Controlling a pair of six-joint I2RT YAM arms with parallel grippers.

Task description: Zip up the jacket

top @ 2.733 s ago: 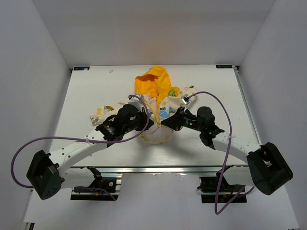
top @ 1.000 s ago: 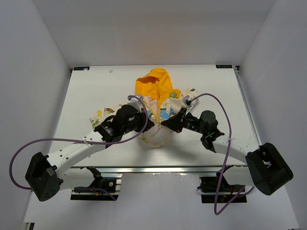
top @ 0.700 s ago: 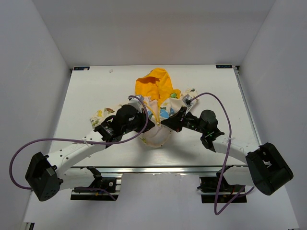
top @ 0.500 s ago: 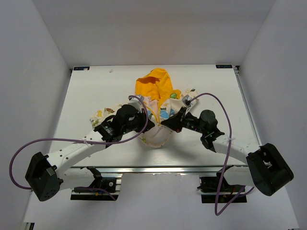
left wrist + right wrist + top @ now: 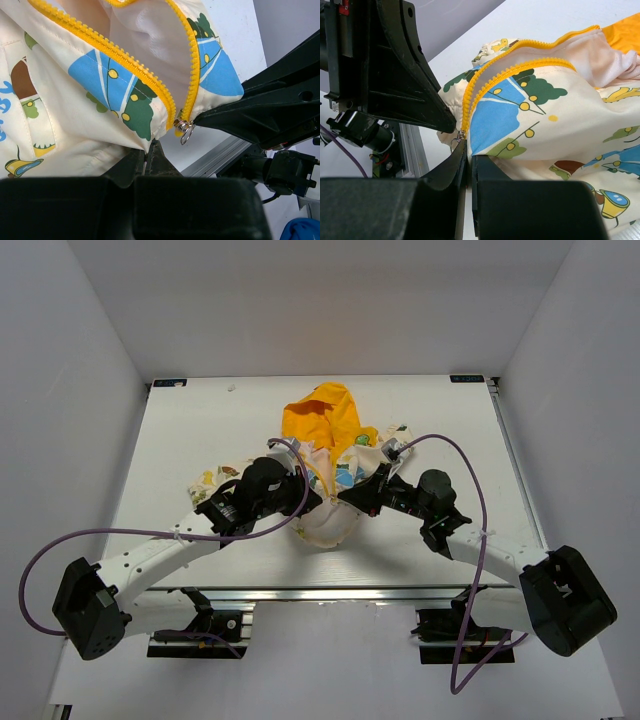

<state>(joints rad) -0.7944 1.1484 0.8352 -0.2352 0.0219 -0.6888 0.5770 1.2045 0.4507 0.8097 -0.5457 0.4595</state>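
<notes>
The jacket (image 5: 335, 465), cream with cartoon prints and a yellow-orange hood, lies mid-table with its bottom hem lifted. My left gripper (image 5: 318, 502) is shut on the hem of one front panel (image 5: 90, 125), just beside the zipper's bottom end. My right gripper (image 5: 345, 499) is shut on the hem of the other panel (image 5: 520, 125). The two yellow zipper rows (image 5: 150, 85) meet at the bottom, where a small metal slider with a ring pull (image 5: 185, 131) hangs; it also shows in the right wrist view (image 5: 457, 139). The zipper above it stands open.
The white table (image 5: 200, 420) carries the jacket; its metal front rail (image 5: 330, 592) runs close below both grippers. Purple cables (image 5: 450, 450) loop over each arm. White walls enclose the table on three sides.
Almost nothing has moved in the last second. Compared with 2.7 s ago, the right arm has shifted slightly right and the jacket's hem is drawn a little more together.
</notes>
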